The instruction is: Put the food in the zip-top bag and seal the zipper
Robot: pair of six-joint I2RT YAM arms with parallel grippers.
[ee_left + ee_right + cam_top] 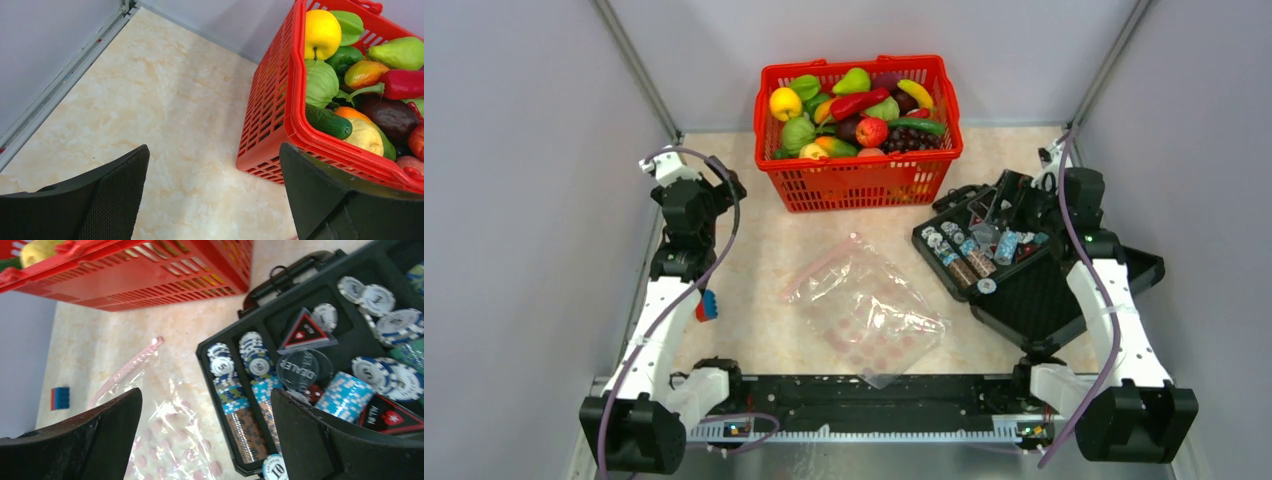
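- Left wrist view: the red basket (295, 100) is cut off by the top and right edges. The red chili (405, 84) and green pear (400, 52) run out of frame at the right.
- Right wrist view: the zip-top bag (170, 440) is cut off by the bottom edge. Its left part lies behind one finger (75, 440) of the right gripper (206, 392).
- Right wrist view: the black case (280, 315) is cut off at the right and bottom edges.
- Top view: the lower layers of food (854, 115) are covered by the upper pieces. Markings on the chips (964, 255) are too small to read.

White arms (656, 322), black joints (689, 212), purple cables (1116, 350)
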